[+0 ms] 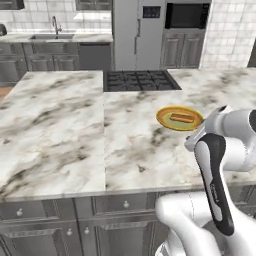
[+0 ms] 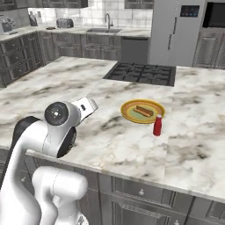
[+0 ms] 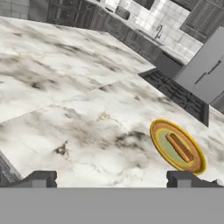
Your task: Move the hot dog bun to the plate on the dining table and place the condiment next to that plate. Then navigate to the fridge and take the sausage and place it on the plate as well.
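The hot dog bun (image 2: pixel 143 110) lies on the yellow plate (image 2: pixel 130 113) on the marble dining table (image 2: pixel 88 94). In the left base view the bun (image 1: pixel 182 118) and plate (image 1: pixel 167 120) sit just beyond my arm. The red condiment (image 2: pixel 157 125) with its white cap stands upright right beside the plate's near edge. My gripper (image 3: pixel 113 180) hovers over the table's front part, open, its fingertips (image 3: pixel 41 179) wide apart with nothing between them; the plate (image 3: pixel 162 131) and bun (image 3: pixel 179 147) lie ahead to its right. The fridge (image 1: pixel 137 35) stands shut behind the table. The sausage is out of view.
A black cooktop (image 1: pixel 141 80) is set into the table's far side. Behind it run a counter with a sink (image 1: pixel 51 36) and a dark wall oven (image 1: pixel 186 16) right of the fridge. Dark grey drawers (image 1: pixel 125 205) front the table below me.
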